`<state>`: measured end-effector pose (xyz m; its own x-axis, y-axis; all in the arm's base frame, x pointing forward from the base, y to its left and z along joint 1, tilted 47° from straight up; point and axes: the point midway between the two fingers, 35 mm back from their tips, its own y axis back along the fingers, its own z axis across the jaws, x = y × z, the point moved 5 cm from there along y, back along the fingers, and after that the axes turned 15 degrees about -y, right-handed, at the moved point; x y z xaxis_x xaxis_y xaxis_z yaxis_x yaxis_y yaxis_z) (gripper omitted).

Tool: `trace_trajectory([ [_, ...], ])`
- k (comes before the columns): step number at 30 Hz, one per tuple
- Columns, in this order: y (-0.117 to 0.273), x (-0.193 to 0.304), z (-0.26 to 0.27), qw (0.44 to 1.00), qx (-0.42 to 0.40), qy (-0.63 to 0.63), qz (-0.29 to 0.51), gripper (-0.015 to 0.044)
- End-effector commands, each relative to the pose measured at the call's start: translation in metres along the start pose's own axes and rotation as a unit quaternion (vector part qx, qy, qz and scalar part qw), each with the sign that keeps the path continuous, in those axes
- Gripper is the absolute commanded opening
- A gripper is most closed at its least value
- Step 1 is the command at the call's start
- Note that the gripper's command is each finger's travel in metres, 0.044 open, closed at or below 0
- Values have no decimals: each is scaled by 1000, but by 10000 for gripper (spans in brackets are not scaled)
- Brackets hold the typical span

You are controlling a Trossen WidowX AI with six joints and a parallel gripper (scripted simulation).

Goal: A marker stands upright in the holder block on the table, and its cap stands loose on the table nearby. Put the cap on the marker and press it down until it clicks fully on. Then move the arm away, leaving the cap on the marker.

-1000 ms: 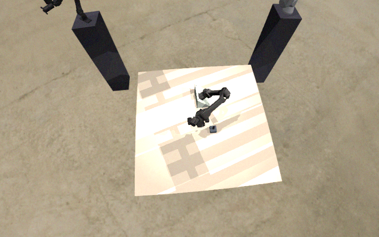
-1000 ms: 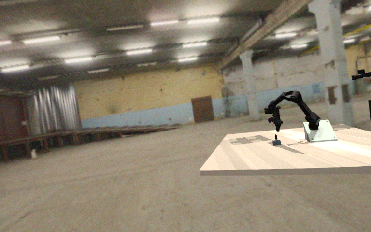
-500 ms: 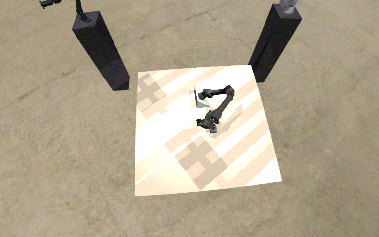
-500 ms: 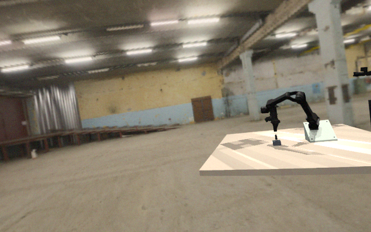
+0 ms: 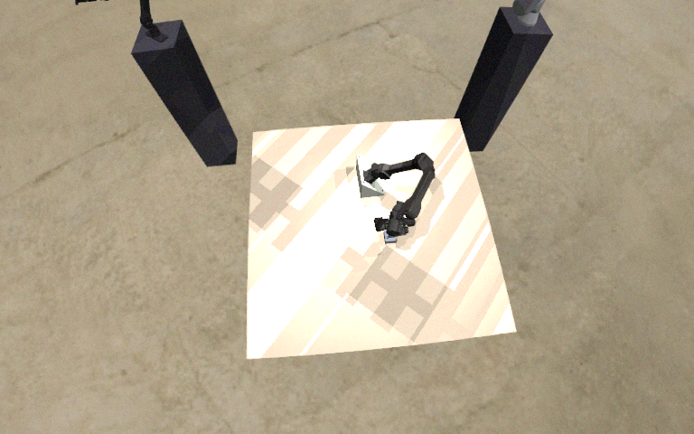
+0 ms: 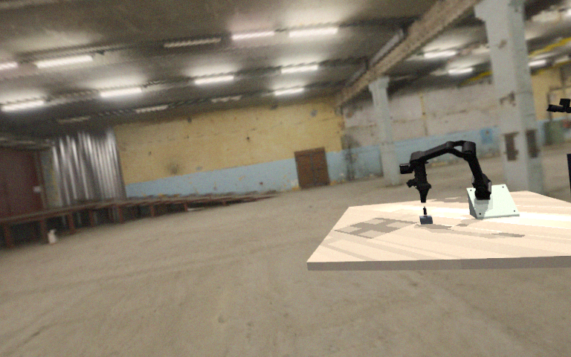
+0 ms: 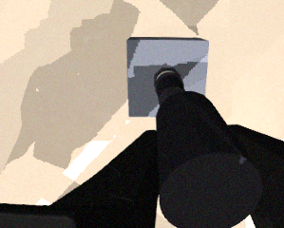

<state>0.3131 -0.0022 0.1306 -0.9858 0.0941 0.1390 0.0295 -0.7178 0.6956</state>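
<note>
The grey-blue holder block (image 5: pixel 388 242) (image 6: pixel 425 219) (image 7: pixel 146 52) sits on the table. The dark marker (image 6: pixel 424 210) (image 7: pixel 170 85) stands upright in it; in the wrist view a pale ring shows near its top. My gripper (image 6: pixel 424 201) (image 7: pixel 191 139) points down and is shut on the black cap (image 7: pixel 194 142). In the exterior view the fingertips are just above the marker with a small gap. In the wrist view the cap's lower end overlaps part of the marker. Whether they touch or line up exactly cannot be told. In the top view the arm hides the fingertips and marker.
The pale angled base bracket (image 5: pixel 370 191) (image 6: pixel 497 205) carries the arm on the table (image 5: pixel 286 322) (image 6: pixel 368 252). Two dark pedestals (image 5: pixel 183 91) (image 5: pixel 504 75) with other arms stand beyond the table's far edge. Patterned shadows fall across the table.
</note>
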Motion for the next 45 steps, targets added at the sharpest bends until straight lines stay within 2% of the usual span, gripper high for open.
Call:
trace_trajectory([
  [1,-4,1,2,1000,-2,-3,2,0],
  [45,-60,1,3,1000,-3,-2,2,0],
])
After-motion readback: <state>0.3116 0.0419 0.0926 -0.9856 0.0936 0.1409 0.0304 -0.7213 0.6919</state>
